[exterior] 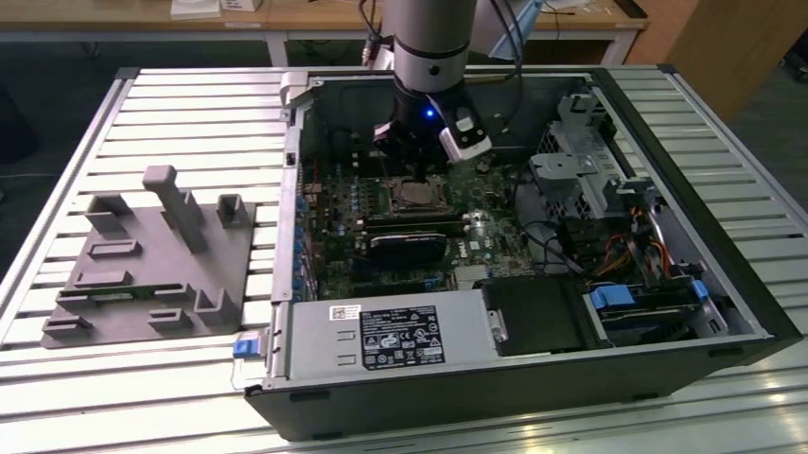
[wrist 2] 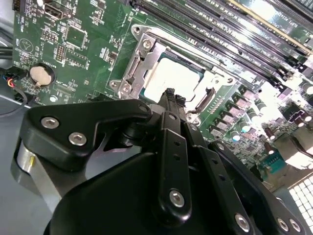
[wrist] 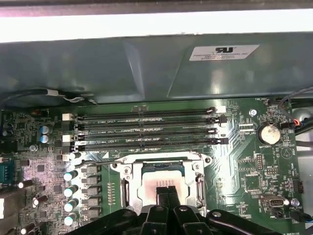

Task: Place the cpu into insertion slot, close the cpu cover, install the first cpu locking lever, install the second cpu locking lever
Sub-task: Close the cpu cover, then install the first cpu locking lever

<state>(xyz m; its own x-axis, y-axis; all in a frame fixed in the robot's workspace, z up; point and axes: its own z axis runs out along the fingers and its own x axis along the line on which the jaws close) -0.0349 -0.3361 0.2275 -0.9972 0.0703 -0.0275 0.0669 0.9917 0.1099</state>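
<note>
We see a pale counter (exterior: 165, 104) of ribbed metal slats spanning the scene, its near edge catching soft light. Behind it stands a wooden desk (exterior: 316, 17) on white legs (exterior: 272, 45), with dark floor (exterior: 63, 57) beneath, and a wooden cabinet (exterior: 726, 43) at the exterior view's right

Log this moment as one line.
pale silvery-grey square cpu: seated on green circuit board | thin silvery metal cpu cover: down around it | gripper: shut, tips over cpu
</note>
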